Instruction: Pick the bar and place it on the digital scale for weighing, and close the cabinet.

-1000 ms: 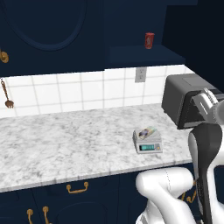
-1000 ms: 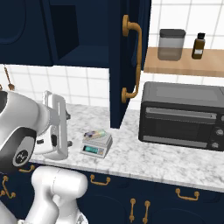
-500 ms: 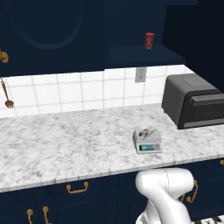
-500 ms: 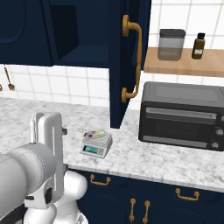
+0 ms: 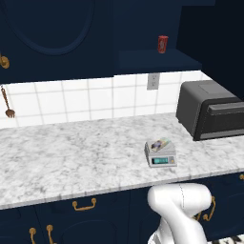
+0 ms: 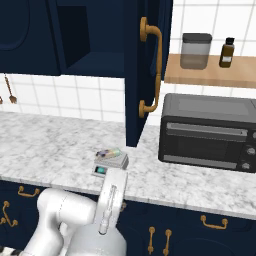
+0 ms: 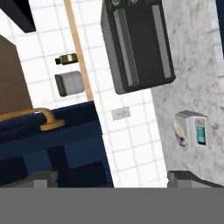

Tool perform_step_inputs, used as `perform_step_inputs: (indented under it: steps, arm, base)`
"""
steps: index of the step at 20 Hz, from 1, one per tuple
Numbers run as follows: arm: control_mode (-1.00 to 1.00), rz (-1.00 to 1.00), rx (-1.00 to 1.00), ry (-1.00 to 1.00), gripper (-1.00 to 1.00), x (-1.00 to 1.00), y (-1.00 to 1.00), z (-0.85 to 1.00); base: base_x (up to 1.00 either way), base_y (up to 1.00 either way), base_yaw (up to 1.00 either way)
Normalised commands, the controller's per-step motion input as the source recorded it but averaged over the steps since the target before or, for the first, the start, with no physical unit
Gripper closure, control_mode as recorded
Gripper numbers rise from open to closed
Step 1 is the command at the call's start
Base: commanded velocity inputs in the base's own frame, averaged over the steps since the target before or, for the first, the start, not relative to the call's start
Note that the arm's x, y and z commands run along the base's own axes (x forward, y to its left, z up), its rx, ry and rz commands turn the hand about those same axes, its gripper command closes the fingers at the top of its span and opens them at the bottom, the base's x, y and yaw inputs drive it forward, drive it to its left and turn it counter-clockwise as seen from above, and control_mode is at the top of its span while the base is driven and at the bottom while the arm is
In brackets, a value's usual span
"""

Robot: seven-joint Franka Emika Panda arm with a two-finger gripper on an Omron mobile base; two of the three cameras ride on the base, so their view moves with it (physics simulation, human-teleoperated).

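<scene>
While the bar (image 5: 160, 143) lies flat on the top plate of the digital scale (image 5: 161, 154), the scale itself sits on the marble counter (image 5: 71, 152) near its front edge, teal display facing out. In the left base view the scale is at about 4 o'clock from picture centre, with the toaster oven (image 5: 212, 114) well apart from it toward 2 o'clock. A red can (image 5: 163, 44) stands on the shelf inside the cabinet (image 5: 147, 28), up at 1 o'clock.

From the right base view, the bar (image 6: 109, 152) shows as a pale oblong with coloured markings, resting across the scale (image 6: 111, 161) just left of centre. The cabinet's open door (image 6: 147, 65) stands edge-on above the scale at 12 o'clock, its brass handle (image 6: 153, 70) vertical; the dark compartment is exposed to the left of it. The oven (image 6: 207, 131) is at 3 o'clock, and above it a wooden shelf (image 6: 210, 76) carries a grey canister (image 6: 194, 51) and a small brown bottle (image 6: 227, 52).

The hand view is rolled sideways: the scale (image 7: 194, 129) with the bar (image 7: 180, 132) on it sits at 4 o'clock, and the navy door with its handle (image 7: 30, 116) at 9 o'clock. The gripper (image 7: 118, 178) shows two grey fingertips (image 7: 186, 177) low in this view, spread wide apart with nothing between them, well clear of scale and door.
</scene>
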Motion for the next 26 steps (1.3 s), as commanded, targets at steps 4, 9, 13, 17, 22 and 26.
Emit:
perform_step_inputs:
  steps: [4, 9, 13, 17, 22, 26]
  arm:
    - [-1.0, 0.25, 0.25, -0.21, -1.0, 1.0, -0.59, -0.19]
    - [-1.0, 0.29, 0.26, -0.24, -1.0, 0.98, -0.71, -0.06]
    - [-1.0, 0.31, 0.27, -0.27, -1.0, 0.96, -0.57, 0.13]
    - [-1.0, 0.23, 0.09, -0.15, -1.0, 0.6, 0.14, 0.69]
    - [-1.0, 0.2, 0.0, -0.08, -1.0, 0.27, 0.48, 0.99]
    - [-1.0, 0.25, 0.0, -0.05, -1.0, 0.02, 0.96, 0.98]
  base:
    - [0.0, 0.0, 0.0]
    - [0.0, 0.0, 0.0]
    - [0.0, 0.0, 0.0]
    - [0.0, 0.0, 0.0]
    - [0.0, 0.0, 0.0]
    - [0.0, 0.0, 0.0]
